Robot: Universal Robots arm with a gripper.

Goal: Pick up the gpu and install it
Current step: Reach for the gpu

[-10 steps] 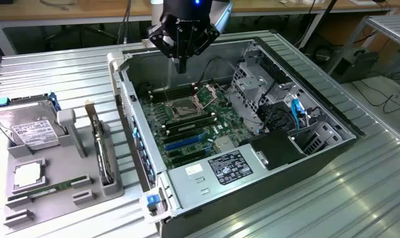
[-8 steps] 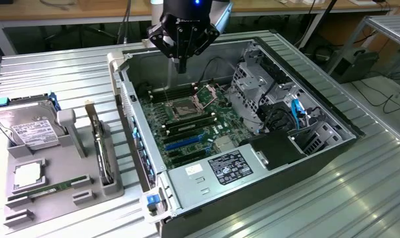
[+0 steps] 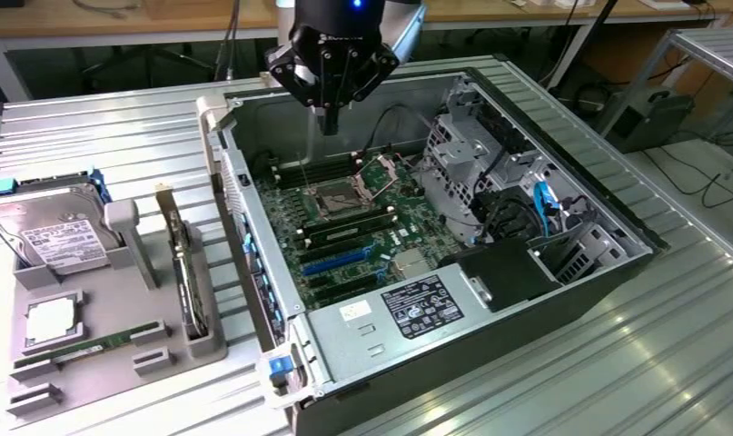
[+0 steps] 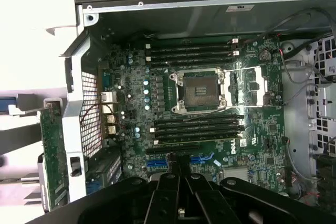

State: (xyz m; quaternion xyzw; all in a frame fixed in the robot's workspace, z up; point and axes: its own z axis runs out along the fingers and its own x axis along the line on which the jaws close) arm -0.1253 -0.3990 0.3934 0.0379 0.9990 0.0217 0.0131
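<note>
One pincer (image 3: 330,125) (seemingly shut) points down.

— What do we see of our arm (image 3: 336,20)?
— A glossy black head (image 3: 330,64), faint white lettering (image 3: 330,38), a blue light (image 3: 356,4) above.
— And our fingers (image 3: 330,113)?
— Black, slim, on linked bars (image 4: 168,203) with round pivots (image 4: 169,177).

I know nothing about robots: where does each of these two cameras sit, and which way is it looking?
Exterior view: off the arm, looking down at a slant on the open black and silver computer case and the grey parts holder at that view's left; the black gripper hangs over the case.
Wrist view: on the wrist, looking straight down into the case at the green motherboard; the shut gripper shows in front.
Shared: motherboard, its square silver processor socket, gripper.
</note>
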